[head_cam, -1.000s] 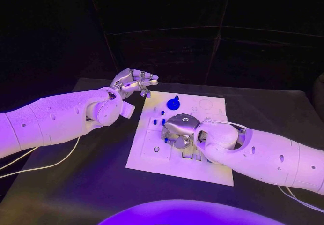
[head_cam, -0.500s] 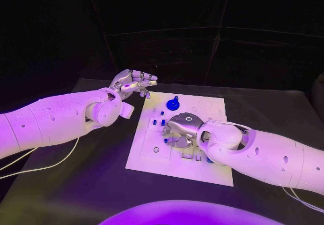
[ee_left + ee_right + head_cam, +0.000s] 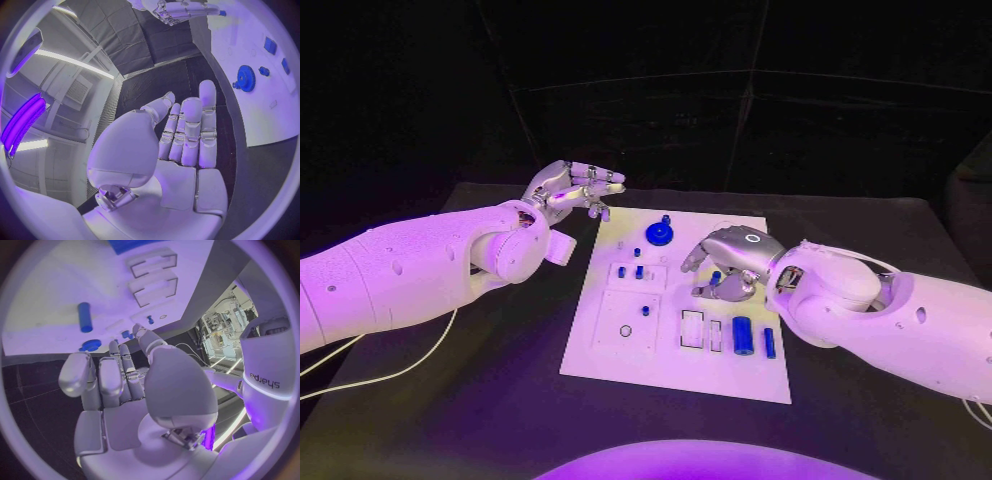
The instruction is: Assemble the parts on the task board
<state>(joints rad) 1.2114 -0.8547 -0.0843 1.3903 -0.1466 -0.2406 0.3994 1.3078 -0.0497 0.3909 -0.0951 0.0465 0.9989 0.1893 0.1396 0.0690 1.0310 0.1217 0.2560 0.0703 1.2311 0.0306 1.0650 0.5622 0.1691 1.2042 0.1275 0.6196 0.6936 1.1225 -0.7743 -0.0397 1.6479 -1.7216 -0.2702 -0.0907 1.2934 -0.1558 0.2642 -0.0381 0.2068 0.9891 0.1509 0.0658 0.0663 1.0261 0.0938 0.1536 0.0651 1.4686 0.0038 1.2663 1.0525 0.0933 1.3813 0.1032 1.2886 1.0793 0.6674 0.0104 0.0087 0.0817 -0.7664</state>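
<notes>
The task board lies in the middle of the black table, its long axis running from near the robot toward the far side, tilted a little to the right at the far end. On its near right part two blue cylinders lie side by side: the thicker cylinder and the thin rod just to its right, both with their long axes pointing roughly 12 to 6 o'clock, along the board's length. Beside them at 9 o'clock are pale rectangular recesses. At the board's far end, around 12 o'clock, a blue gear lies flat with a small knob rising from it; the left wrist view shows its toothed rim. A few small blue pegs stand between the gear and the recesses; their exact shape is too small to make out.

The right hand hovers over the board's right middle, fingers curled downward. A blue glint shows under the fingers, but I cannot tell whether it is gripped; the right wrist view shows the fingers bent in with nothing plainly between them.

The left hand hangs off the board's far left corner, at about 10 o'clock, holding nothing, its fingers stretched out side by side.
</notes>
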